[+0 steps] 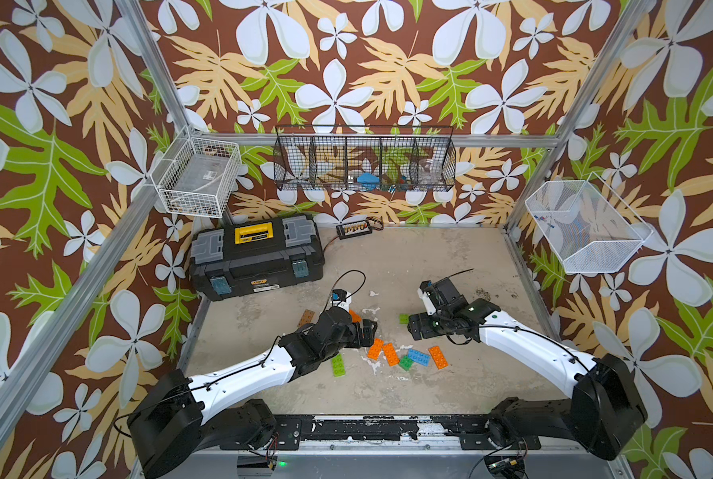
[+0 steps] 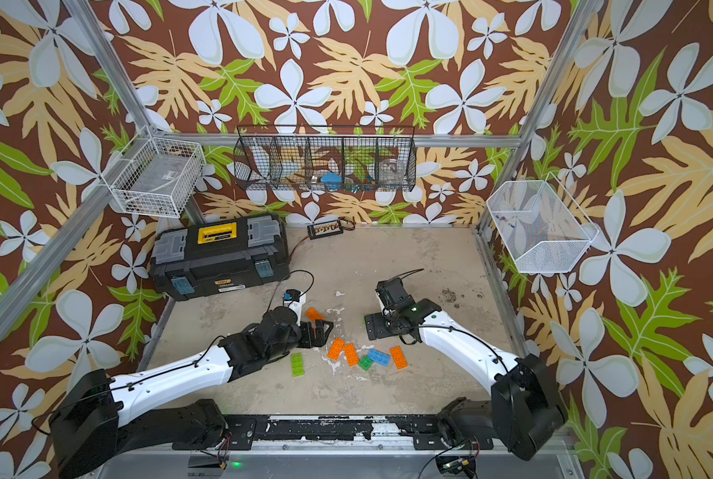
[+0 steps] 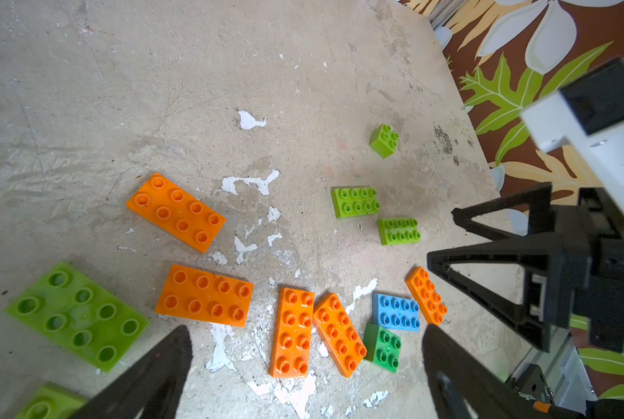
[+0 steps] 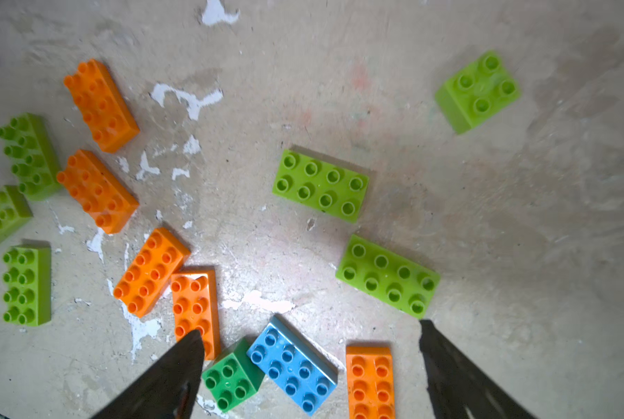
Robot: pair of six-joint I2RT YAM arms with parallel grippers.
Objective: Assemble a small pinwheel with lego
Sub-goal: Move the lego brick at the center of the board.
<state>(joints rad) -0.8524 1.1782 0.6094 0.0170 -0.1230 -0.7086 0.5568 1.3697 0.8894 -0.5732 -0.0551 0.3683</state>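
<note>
Bricks of studded plastic, the lego for the pinwheel, are lying loose and unjoined on the worn grey tabletop [image 1: 429,257], most of them in the middle between the two arms. One cluster is sitting nearer to the robot's base: a pair of orange two-by-four bricks [image 1: 374,347] side by side, a dark green square brick [image 1: 406,362] touching a blue two-by-four brick [image 1: 419,356], and a single orange brick [image 1: 438,357] just right of the blue one. A lime green two-by-four brick [image 1: 338,365] is lying left of this cluster, beside the left arm. The left gripper [image 1: 369,329] is hanging over the table left of centre, its jaws standing wide apart with nothing between them. The right gripper [image 4: 310,328] is also spreading its jaws wide and is gripping nothing. In its wrist view two lime green two-by-four bricks [image 4: 320,185] are lying close in front of it, and a lime green square brick [image 4: 477,90] is sitting alone farther off. A brown rectangular brick [image 1: 306,318] is lying on the far side of the left arm. A black plastic toolbox with a yellow handle [image 1: 257,255] is standing at the far left.
</note>
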